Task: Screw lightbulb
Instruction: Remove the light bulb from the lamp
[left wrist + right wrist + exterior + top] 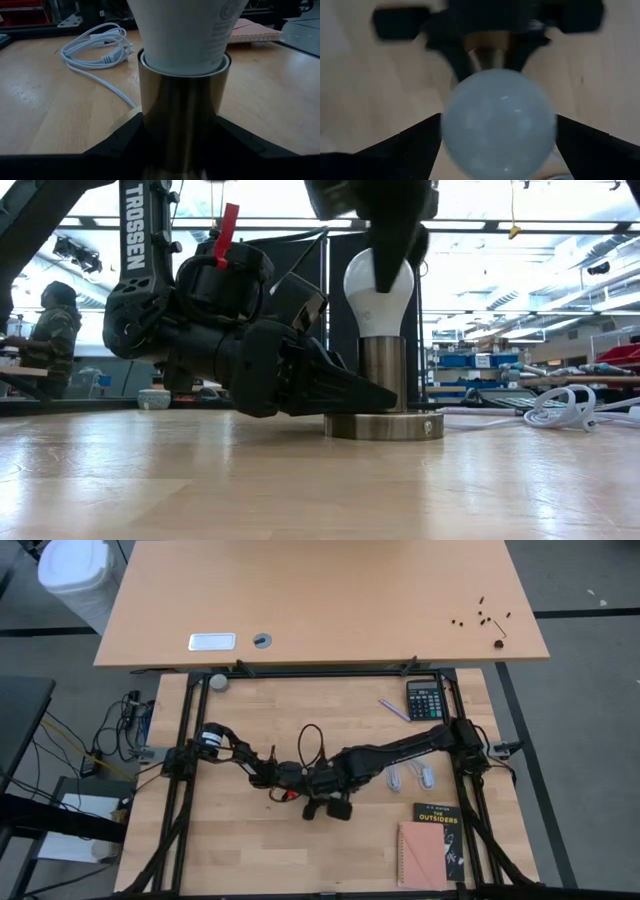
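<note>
The white lightbulb [378, 292] stands upright with its base in the silvery socket's column [385, 370]. The socket's round foot [385, 426] rests flat on the table. My left gripper [365, 395] reaches in level from the table's left and is shut on the socket. My right gripper [498, 119] hangs above, pointing down and open, with one finger on either side of the bulb's dome [497, 125]. I cannot tell whether those fingers touch the glass. My left gripper pinches the socket's upright column [182, 125] between its two fingers [120, 147], low down near the round foot. The fingers come in level from the table's left, across the column. The socket stands upright with its foot on the table.
The socket's white cord [95, 47] lies coiled toward the right. A calculator [425, 698] and a pen [393, 709] lie at the far right. A black book [440, 825] and a pink notebook [422, 855] lie at the near right. A second table [320, 600] stands beyond.
</note>
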Robot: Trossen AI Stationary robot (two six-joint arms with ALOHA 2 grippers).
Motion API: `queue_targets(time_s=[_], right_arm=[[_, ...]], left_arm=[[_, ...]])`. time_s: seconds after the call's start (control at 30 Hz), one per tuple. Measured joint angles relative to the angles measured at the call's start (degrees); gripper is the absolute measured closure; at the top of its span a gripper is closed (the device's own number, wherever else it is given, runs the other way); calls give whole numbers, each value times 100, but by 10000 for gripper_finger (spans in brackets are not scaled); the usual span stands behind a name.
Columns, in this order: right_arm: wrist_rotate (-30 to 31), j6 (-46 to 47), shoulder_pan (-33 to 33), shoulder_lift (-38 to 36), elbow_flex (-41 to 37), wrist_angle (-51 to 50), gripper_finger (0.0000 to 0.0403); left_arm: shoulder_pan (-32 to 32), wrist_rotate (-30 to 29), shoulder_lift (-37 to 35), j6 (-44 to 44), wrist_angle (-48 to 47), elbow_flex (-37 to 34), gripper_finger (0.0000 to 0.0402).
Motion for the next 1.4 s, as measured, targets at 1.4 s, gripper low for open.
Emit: queue_targets(time_s=[1.4], right_arm=[[325, 6011, -40, -15, -691, 880, 31]], left_arm=[[0, 7, 2, -178, 56, -9, 203]])
